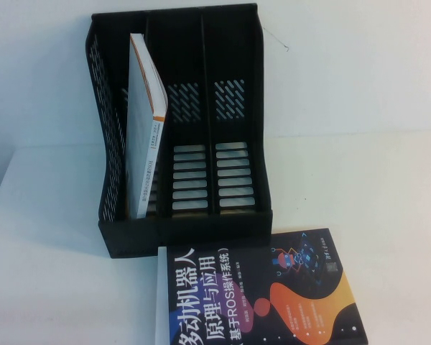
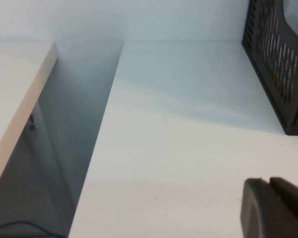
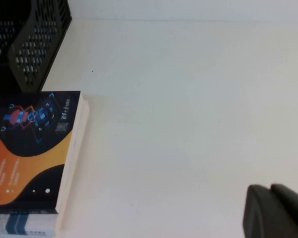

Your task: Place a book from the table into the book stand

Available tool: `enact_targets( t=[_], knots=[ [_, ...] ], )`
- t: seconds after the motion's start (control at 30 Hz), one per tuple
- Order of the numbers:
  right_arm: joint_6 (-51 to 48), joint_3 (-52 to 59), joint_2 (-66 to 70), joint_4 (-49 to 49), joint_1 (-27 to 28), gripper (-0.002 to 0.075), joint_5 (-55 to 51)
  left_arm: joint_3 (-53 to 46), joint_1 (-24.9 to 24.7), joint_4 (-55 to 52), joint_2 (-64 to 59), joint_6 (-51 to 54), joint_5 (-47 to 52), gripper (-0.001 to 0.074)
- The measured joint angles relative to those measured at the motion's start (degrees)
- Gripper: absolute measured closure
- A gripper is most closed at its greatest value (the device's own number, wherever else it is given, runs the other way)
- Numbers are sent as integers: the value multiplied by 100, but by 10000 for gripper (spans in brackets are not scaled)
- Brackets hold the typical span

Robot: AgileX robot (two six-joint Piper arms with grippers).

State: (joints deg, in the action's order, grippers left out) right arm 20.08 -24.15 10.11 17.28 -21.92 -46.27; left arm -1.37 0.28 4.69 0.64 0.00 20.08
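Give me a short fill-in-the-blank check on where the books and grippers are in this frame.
1. The book stands in the book stand's ____ slot, seen from the robot.
2. The black book lies ____ on the table, in front of the stand.
3. The left gripper, shut, hangs over bare table and holds ____.
4. The right gripper hangs beside the black book.

Missing: left; flat; nothing
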Motion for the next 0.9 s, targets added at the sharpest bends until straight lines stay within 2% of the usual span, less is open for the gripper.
enact_targets(
  t=[0.4,0.53,0.7,0.8,0.9],
  knots=[
    [26,81,-159,134,116,727,254,0,0,0,0,0,0,738],
    [-84,389,-345,175,754,726,1172,0,0,0,0,0,9,738],
    [-827,1453,-637,-260,2031,727,3102,0,0,0,0,0,9,738],
    [-1096,2069,-946,-587,2399,727,3589,0,0,0,0,0,9,738],
    [-1153,2479,-1064,-799,2450,727,3502,0,0,0,0,0,9,738]
  ],
)
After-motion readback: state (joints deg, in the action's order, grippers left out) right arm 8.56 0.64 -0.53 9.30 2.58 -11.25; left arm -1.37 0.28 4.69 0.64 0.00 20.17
